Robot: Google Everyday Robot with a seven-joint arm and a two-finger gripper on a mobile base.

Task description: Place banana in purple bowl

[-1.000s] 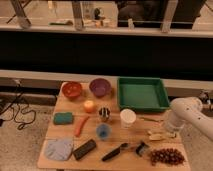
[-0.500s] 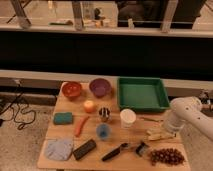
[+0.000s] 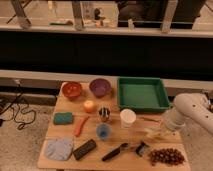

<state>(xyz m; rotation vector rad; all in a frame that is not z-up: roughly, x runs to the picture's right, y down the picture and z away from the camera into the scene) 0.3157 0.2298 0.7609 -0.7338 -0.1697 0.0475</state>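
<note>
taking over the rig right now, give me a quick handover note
Gripper: shut, low at the right side, at the banana; seems to hold it.
Banana: can't tell if it's off the table yet; right of the white cup.
Purple bowl: back row, left of the green tray, nothing seen in it.
Done: reach and close.
Left: get it fully up, carry to the bowl, release.
</note>
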